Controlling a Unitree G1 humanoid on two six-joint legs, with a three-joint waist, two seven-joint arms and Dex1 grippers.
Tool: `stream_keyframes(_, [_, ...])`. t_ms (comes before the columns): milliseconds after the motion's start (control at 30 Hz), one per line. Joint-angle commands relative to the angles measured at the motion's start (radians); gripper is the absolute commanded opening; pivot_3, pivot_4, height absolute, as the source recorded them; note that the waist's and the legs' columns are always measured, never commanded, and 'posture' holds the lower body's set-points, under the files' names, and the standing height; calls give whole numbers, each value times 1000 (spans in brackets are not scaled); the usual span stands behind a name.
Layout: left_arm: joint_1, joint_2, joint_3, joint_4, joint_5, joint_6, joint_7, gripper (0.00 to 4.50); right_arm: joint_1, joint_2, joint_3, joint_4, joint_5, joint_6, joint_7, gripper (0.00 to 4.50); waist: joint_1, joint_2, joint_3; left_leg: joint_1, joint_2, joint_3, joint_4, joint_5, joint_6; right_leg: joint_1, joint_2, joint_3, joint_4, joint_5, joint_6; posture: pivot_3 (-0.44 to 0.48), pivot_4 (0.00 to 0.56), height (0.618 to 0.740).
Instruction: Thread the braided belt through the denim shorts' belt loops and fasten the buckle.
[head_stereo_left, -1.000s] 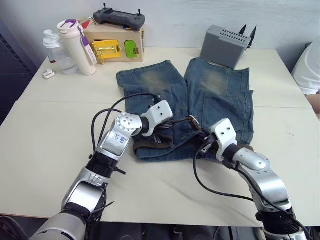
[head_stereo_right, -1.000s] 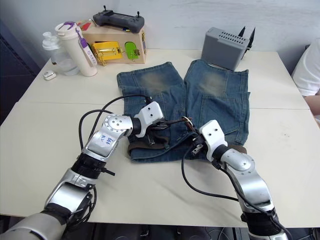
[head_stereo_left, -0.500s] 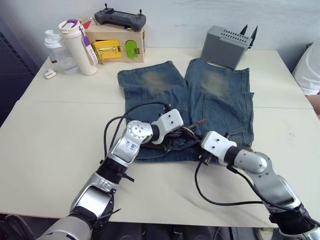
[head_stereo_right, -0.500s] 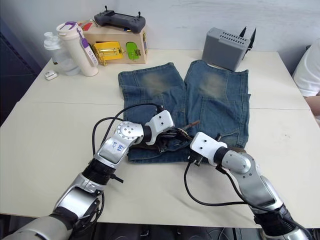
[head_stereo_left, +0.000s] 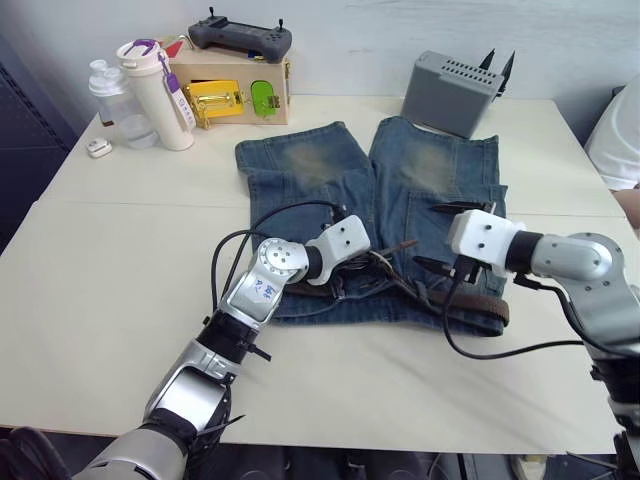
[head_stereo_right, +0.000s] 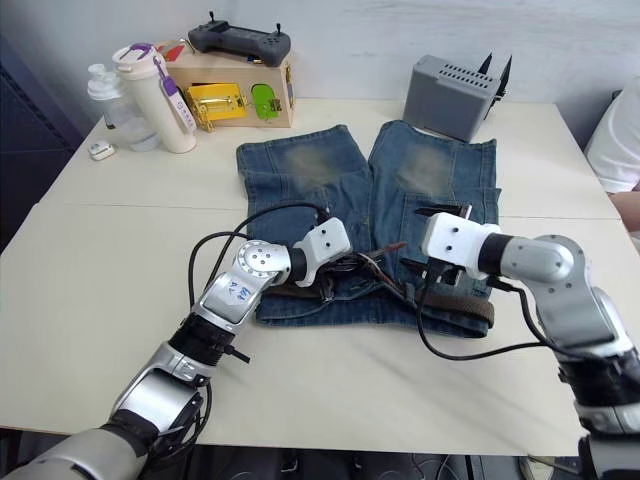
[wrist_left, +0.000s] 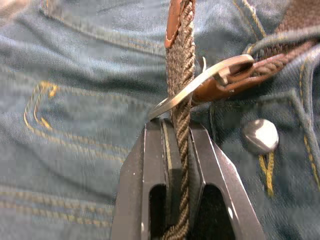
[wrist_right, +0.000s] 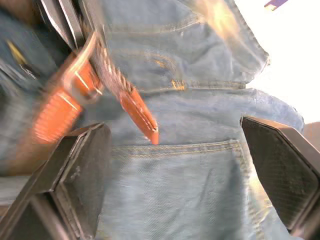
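Two grippers work over the denim shorts (head_stereo_left: 400, 200), which lie flat near the middle of the table (head_stereo_left: 110, 280), legs pointing toward twelve o'clock and the waistband at the six o'clock edge. We see the left gripper (wrist_left: 177, 135) pressed down at the middle of the waistband, its two black fingers (wrist_left: 150, 170) closed tight on the braided belt (wrist_left: 181, 75), which runs up between them. Just past the fingertips the belt passes through the silver buckle (wrist_left: 210, 80), and a smooth tan leather piece shows on the belt beyond that. A metal button (wrist_left: 259, 136) sits on the denim just beside the buckle, toward six o'clock of it.

The right gripper (head_stereo_left: 445, 238) hovers over the shorts' right leg, at about three o'clock from the left one, with its fingers (wrist_right: 82, 175) spread wide apart and holding nothing. Between those fingers we see blue denim and the tan belt tip (wrist_right: 140, 115). The rest of the belt lies along the waistband toward four o'clock, ending in a dark brown stretch (head_stereo_left: 480, 305) at the right hip.

At eleven o'clock on the table stand a white bottle (head_stereo_left: 155, 95), a wooden box (head_stereo_left: 230, 90) with a black controller (head_stereo_left: 240, 38) on top, and at one o'clock a grey box (head_stereo_left: 450, 92).
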Motion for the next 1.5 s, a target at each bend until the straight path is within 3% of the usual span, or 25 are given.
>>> stream_keyframes(33, [-21, -8, 6, 1, -6, -34, -1, 0, -72, 23, 41, 82, -44, -110, 21, 4428, 0, 0, 0, 0, 0, 0, 0, 0, 0, 0, 0, 0, 0, 0, 0, 0, 150, 735])
stream_keyframes(133, [-28, -12, 9, 4, -6, -41, 4, 0, -106, 43, 67, 137, -59, -152, 33, 3620, 0, 0, 0, 0, 0, 0, 0, 0, 0, 0, 0, 0, 0, 0, 0, 0, 150, 735])
stream_keyframes(367, [-23, -9, 29, -12, -16, -24, 10, 0, -128, 40, 62, 169, -68, -250, 53, 438, 0, 0, 0, 0, 0, 0, 1, 0, 0, 0, 0, 0, 0, 0, 0, 0, 150, 735])
stream_keyframes(400, [-23, -3, 42, -24, -27, -5, 2, 437, -131, 29, 59, 188, -94, -280, 35, 14, 0, 0, 0, 0, 0, 0, 1, 0, 0, 0, 0, 0, 0, 0, 0, 0, 150, 735])
stream_keyframes(500, [-13, 16, 70, -75, -80, 51, -56, 1480, -135, 2, 58, 247, -156, -377, 1, 0, 0, 0, 0, 0, 0, 0, 1, 0, 0, 0, 0, 0, 0, 0, 0, 0, 150, 735])
stream_keyframes(733, [-22, 122, 242, -232, -269, 286, -115, 4443, -164, -84, 18, 354, -158, -562, -17, 0, -4, 0, 0, 0, 1, 0, 1, 0, -1, 0, 0, 0, 1, 0, 0, 0, 150, 735])
stream_keyframes(900, [-40, 144, 330, -289, -387, 443, -98, 4443, -206, -147, 6, 382, -96, -587, 60, 0, 0, 0, 0, 0, 1, 0, 2, 0, -1, 0, 0, 0, 1, 0, 0, 0, 150, 735])
stream_keyframes(1067, [-68, 127, 321, -302, -406, 457, -57, 4443, -246, -150, 7, 367, -55, -561, 113, 0, 1, 0, 0, -1, 0, 0, 3, 0, 0, 1, 0, 0, 1, 0, 0, 0, 150, 735])
stream_keyframes(1267, [-118, -16, 140, -243, -290, 342, 51, 4443, -301, -66, 35, 221, -22, -360, 158, 0, 1, 0, 0, -1, 0, 0, 3, 0, 0, 0, 0, 0, 1, 0, 0, 0, 150, 735])
stream_keyframes(1467, [-143, -69, 47, -168, -213, 282, 99, 4443, -293, -50, 28, 177, -20, -275, 163, 0, -1, 0, 0, 0, 1, 0, 3, 0, 0, 0, 0, 0, 1, 0, 0, 0, 150, 735])
stream_keyframes(1500, [-148, -73, 50, -154, -205, 277, 109, 4205, -288, -52, 25, 170, -17, -270, 163, 0, -1, 0, 0, -1, 1, 0, 2, 0, 0, 0, 0, 0, 1, 0, 0, 0, 150, 735])
